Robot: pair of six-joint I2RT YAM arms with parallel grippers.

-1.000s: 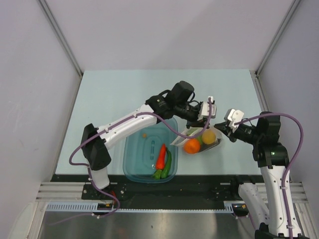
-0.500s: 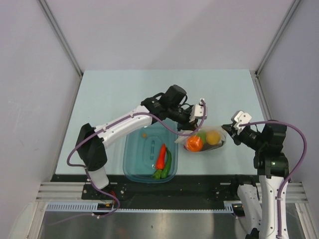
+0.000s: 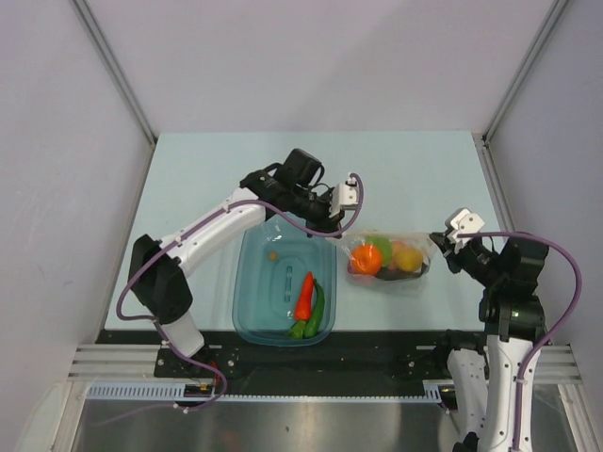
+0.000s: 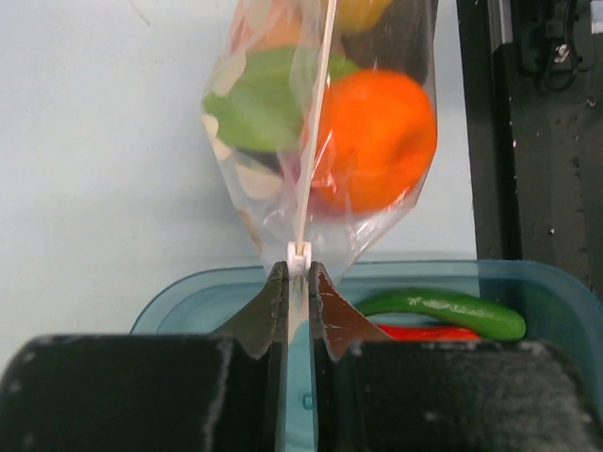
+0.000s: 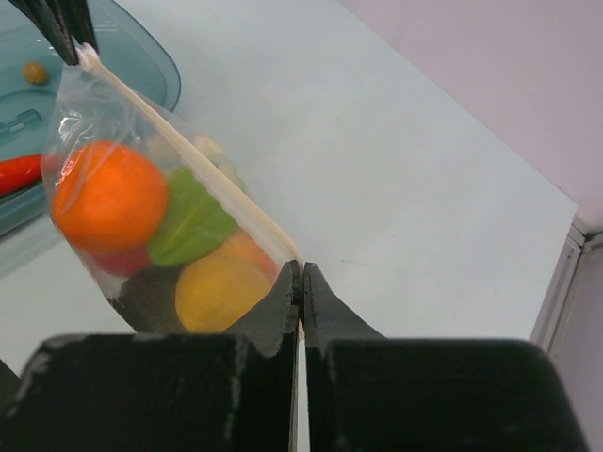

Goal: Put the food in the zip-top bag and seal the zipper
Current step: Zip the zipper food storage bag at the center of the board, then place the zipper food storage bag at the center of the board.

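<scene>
Pinching hard, the left gripper (image 4: 298,268) has its jaws clamped on the white end tab of the zipper (image 5: 188,155), and the bag (image 3: 388,262) hangs straight out beyond its fingertips. Just beneath that gripper sits the tub (image 3: 250,282), one of it. Inside it are one red pepper (image 3: 304,297), one green pepper (image 3: 316,311) and one small orange speck (image 3: 273,254), none of them bagged.

Moving right, the one bag is strung between the two grippers, its one zipper pulled into a straight line from one pinch to the other. Nearest the left gripper are one orange (image 4: 377,141), one red fruit and one green starfruit (image 4: 259,108). Toward the right gripper come one dark bunch of grapes (image 5: 146,297), one peach (image 5: 250,252) and one lemon (image 5: 215,292). That makes six pieces in the bag. No fish shows anywhere.

On the far end, the right gripper (image 5: 301,273) is squeezed shut on the other tip of the zipper.

This looks like the sealing step. The strip reads as one pressed line, though whether it is locked all along cannot be told. The next move likely calls for one pinch sliding along the strip while the other holds tension. The two peppers are still in the tub, but the filling looks finished.
</scene>
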